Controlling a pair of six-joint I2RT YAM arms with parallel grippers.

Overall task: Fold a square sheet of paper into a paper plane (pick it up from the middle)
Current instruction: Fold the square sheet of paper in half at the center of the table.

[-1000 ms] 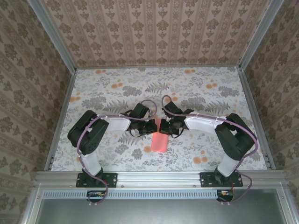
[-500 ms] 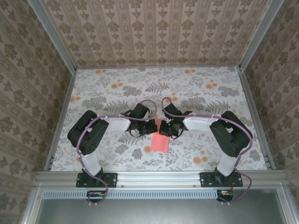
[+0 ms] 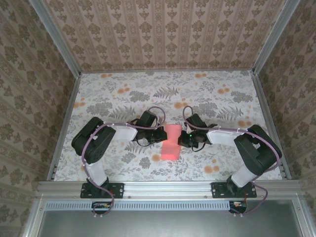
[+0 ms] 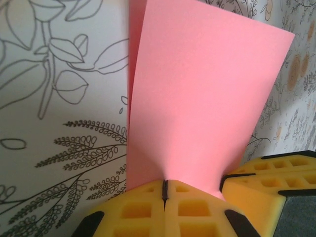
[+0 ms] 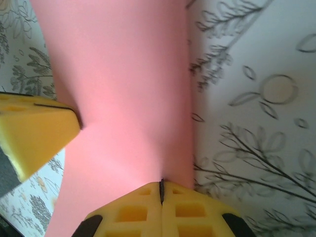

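The square sheet of paper (image 3: 171, 143) is salmon pink and folded into a narrow upright rectangle between my two grippers near the table's middle. My left gripper (image 3: 160, 135) is shut on its left edge. In the left wrist view the yellow fingers (image 4: 143, 207) meet and the sheet (image 4: 197, 98) puckers into their seam. My right gripper (image 3: 182, 139) is shut on the right edge. In the right wrist view the sheet (image 5: 123, 89) runs into the closed yellow fingers (image 5: 192, 212). Each wrist view also catches the other gripper's yellow finger at its side (image 4: 266, 180) (image 5: 34, 128).
The table (image 3: 123, 98) has a grey leaf print with small orange flowers. Aluminium rails (image 3: 168, 187) border it at the front and sides, and wallpapered walls (image 3: 168, 34) close it in. Both arm bases stand at the near edge.
The right gripper has pulled away to the right, and the two grippers now stand apart. The pink sheet has shifted slightly right and shows as a wider strip between them.
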